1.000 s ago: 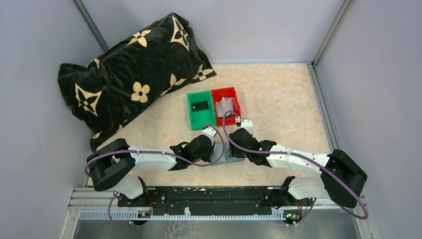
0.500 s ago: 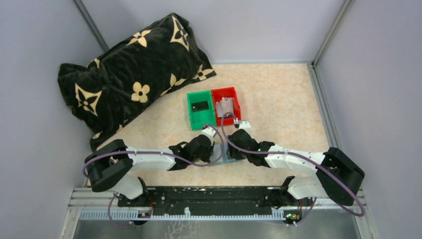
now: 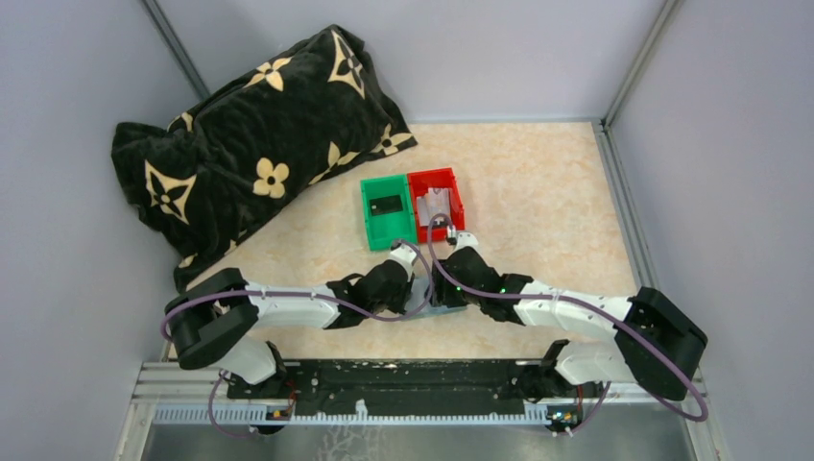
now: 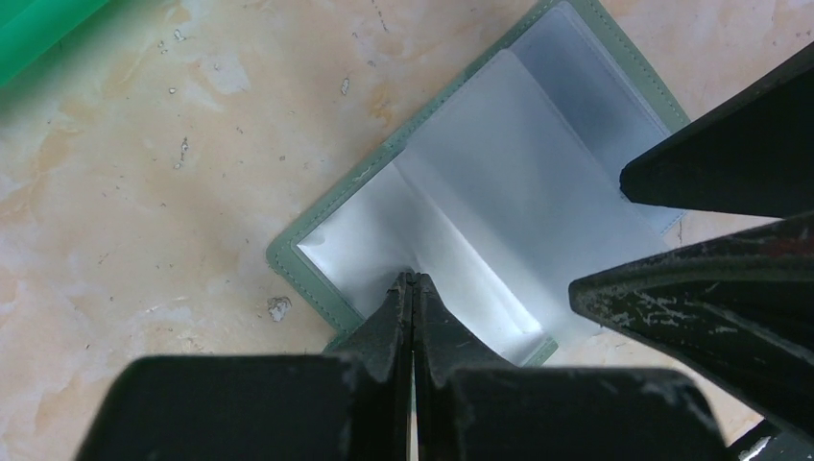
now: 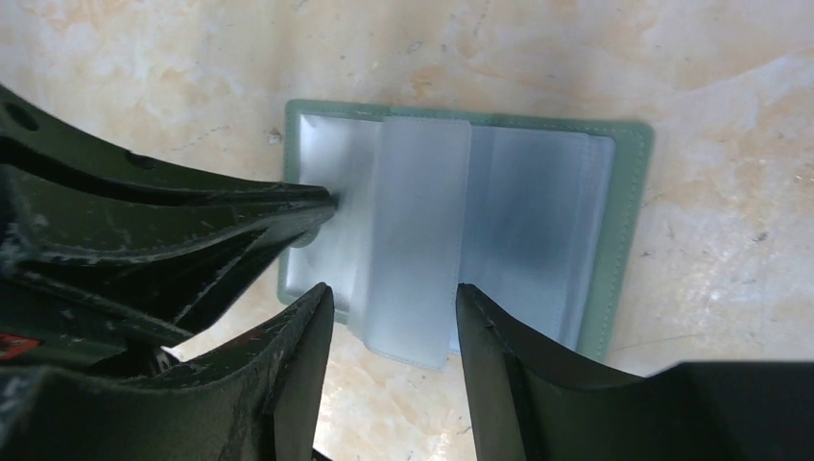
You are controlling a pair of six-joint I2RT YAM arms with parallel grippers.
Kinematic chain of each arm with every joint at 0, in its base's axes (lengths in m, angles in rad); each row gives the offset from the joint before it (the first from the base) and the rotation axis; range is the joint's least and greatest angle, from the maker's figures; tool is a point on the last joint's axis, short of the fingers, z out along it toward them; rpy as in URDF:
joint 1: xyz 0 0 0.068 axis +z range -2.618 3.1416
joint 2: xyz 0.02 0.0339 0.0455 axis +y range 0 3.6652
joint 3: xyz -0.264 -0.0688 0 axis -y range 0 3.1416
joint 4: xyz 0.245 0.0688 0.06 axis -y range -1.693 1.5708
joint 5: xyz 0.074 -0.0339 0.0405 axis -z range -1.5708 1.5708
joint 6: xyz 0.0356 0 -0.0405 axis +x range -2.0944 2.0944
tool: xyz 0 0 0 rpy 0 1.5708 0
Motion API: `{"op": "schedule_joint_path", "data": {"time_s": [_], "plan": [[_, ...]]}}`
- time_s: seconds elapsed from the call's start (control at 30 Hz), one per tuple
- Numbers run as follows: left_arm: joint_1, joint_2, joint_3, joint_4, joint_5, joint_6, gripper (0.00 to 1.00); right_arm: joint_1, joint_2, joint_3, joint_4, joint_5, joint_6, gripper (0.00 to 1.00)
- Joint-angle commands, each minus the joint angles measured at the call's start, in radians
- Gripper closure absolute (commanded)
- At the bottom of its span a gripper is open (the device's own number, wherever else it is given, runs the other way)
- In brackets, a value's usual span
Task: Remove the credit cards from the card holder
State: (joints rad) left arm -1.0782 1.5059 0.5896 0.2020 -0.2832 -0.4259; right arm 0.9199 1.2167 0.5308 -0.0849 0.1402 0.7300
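Note:
The card holder [image 4: 509,192] lies open on the table, sage green with clear plastic sleeves inside. It also shows in the right wrist view [image 5: 629,211] and, mostly covered by both grippers, from the top [image 3: 447,307]. My left gripper [image 4: 413,279] is shut, its tip pressing on the inner sleeve near the holder's left end. My right gripper [image 5: 394,293] is open, its two fingers standing either side of the near edge of the middle sleeve flap [image 5: 418,240]. No credit cards show in the sleeves.
A green bin [image 3: 370,221] with a dark flat rectangle inside and a red bin [image 3: 457,197] with something pale inside stand side by side just beyond the grippers. A large black patterned pillow [image 3: 250,144] lies at the back left. Grey walls close in the table.
My right gripper has moved left over the card holder, close to the left gripper, and its jaws have narrowed a little. The left gripper has stayed shut in place.

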Motion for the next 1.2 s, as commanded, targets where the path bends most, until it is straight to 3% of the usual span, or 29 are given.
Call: {"op": "schedule_joint_path", "data": {"time_s": [0.0,0.13,0.3,0.47,1.17], "plan": [[-0.003,-0.003,-0.012,0.011,0.010,-0.005,1.00,-0.002,0.000,0.018,0.115,-0.075,0.006,0.50],[-0.003,-0.018,-0.021,0.010,0.002,-0.004,1.00,-0.001,0.017,0.034,0.167,-0.147,0.015,0.50],[-0.002,-0.036,-0.034,0.007,-0.003,-0.007,1.00,-0.020,-0.007,0.067,-0.030,0.025,0.009,0.50],[-0.003,-0.045,-0.043,0.004,-0.011,-0.003,1.00,-0.091,-0.050,0.032,-0.082,0.049,-0.010,0.48],[-0.002,-0.029,-0.036,0.000,-0.005,-0.008,1.00,-0.112,0.017,-0.045,0.055,-0.071,-0.001,0.46]]}}
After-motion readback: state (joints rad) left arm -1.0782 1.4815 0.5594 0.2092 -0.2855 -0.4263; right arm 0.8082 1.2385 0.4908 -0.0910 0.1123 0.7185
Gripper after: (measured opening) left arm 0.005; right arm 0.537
